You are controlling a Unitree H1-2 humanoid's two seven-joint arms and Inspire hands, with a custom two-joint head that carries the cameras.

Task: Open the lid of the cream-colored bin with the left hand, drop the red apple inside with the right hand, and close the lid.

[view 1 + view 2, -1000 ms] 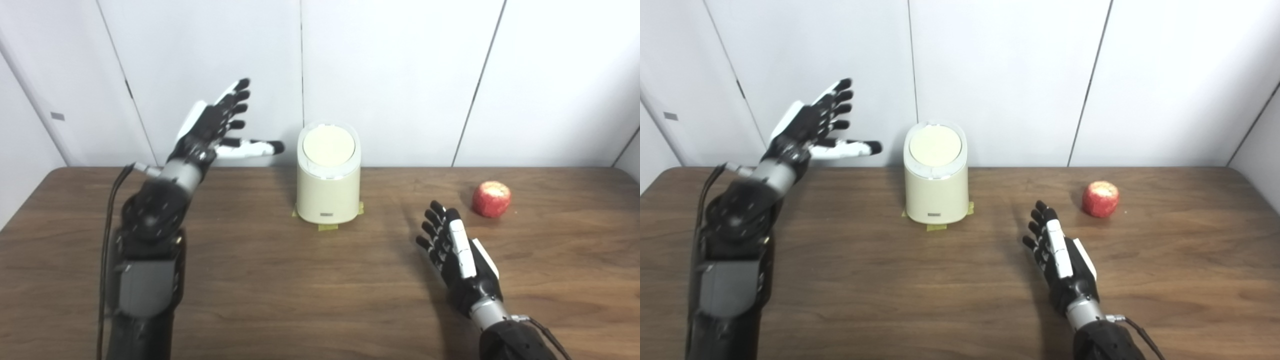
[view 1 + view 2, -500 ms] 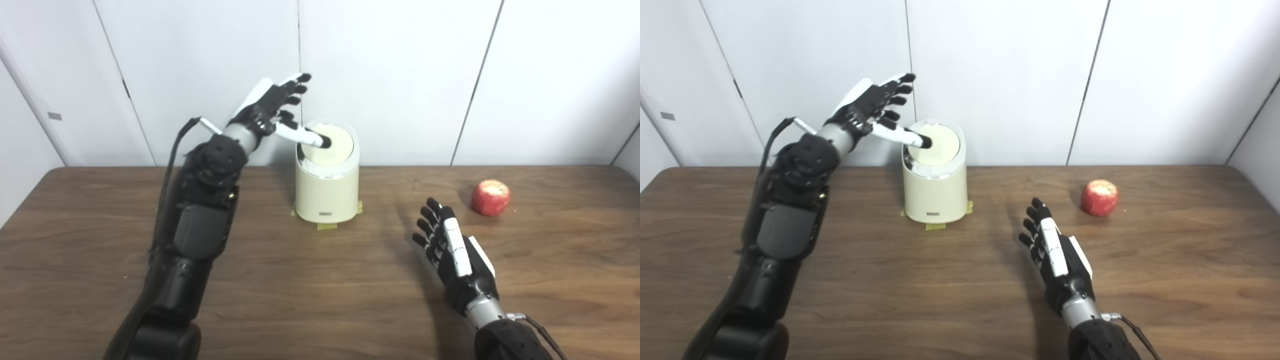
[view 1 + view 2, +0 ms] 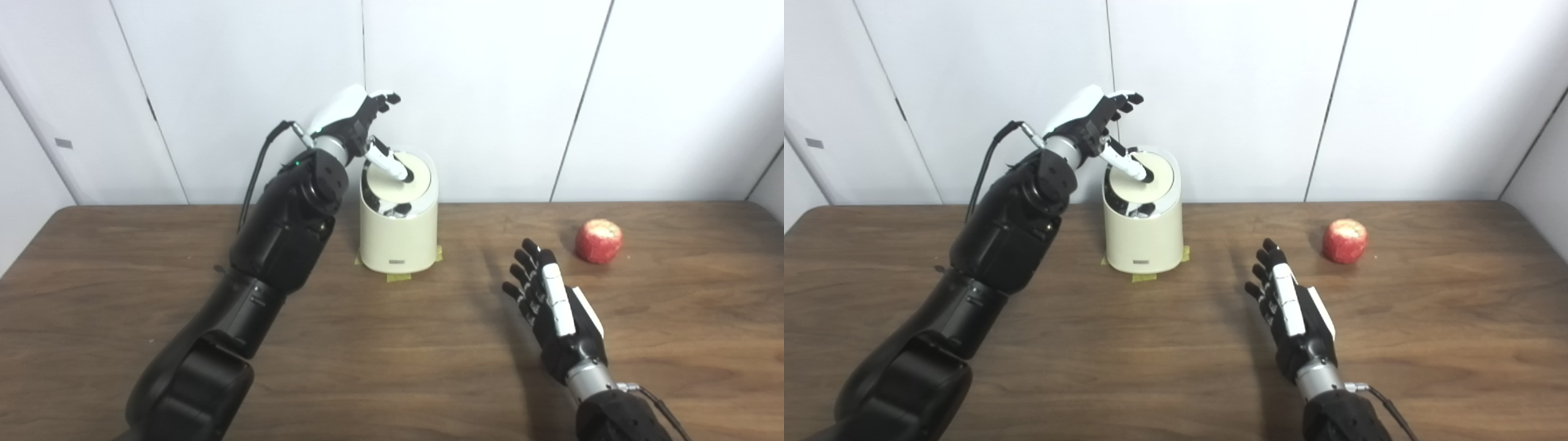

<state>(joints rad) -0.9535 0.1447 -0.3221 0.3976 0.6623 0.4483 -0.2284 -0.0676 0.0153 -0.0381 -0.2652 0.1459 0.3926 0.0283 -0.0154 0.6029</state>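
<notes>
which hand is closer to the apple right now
Right. The right hand hovers open over the table just in front and left of the red apple, not touching it. The left hand is far off, thumb pressing the cream bin's lid.

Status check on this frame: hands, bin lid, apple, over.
Left hand open, thumb pressing the lid of the bin, lid still shut. Right hand open, empty, short of apple. Nothing between them.

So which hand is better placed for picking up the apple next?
The right hand. It is open and empty on the apple's side of the table, with the fingers pointing to the left of it. The left hand is busy at the bin, thumb pressing on the lid.
</notes>
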